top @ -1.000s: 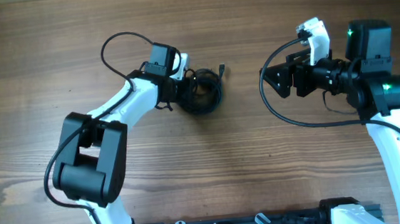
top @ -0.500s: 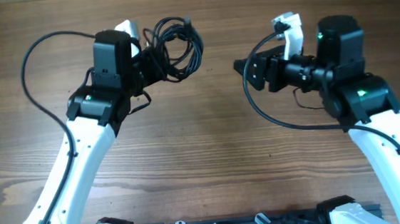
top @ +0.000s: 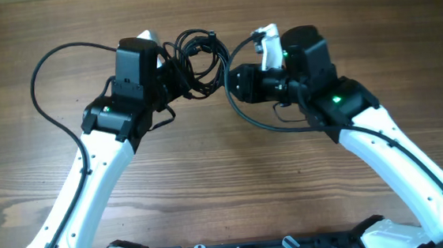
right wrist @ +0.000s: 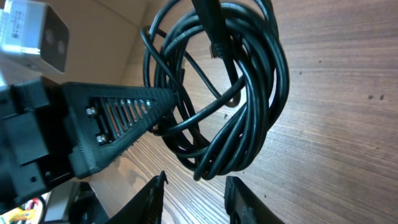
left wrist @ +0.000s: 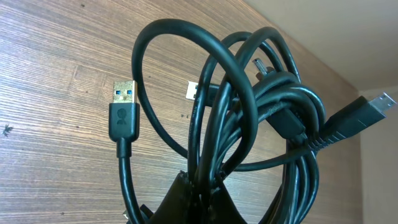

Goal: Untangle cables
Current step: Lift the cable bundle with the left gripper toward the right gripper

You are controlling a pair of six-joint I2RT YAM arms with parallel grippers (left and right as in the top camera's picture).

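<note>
Wood-grain table below, w/ the cables held up off it as one bunched coil, pinched at one side by the left gripper. Right gripper sits just beside the coil, jaws apart, holding nothing. Risk imo: it bites several strands at once, so any pull cinches the knot. Or the USB plug snags in a loop.

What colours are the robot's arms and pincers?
The left arm and right arm are the same: smooth white tubes joined by chunky black joints, each with a little green light and a thick black wire looping alongside. The left pincer and right pincer are black.
</note>
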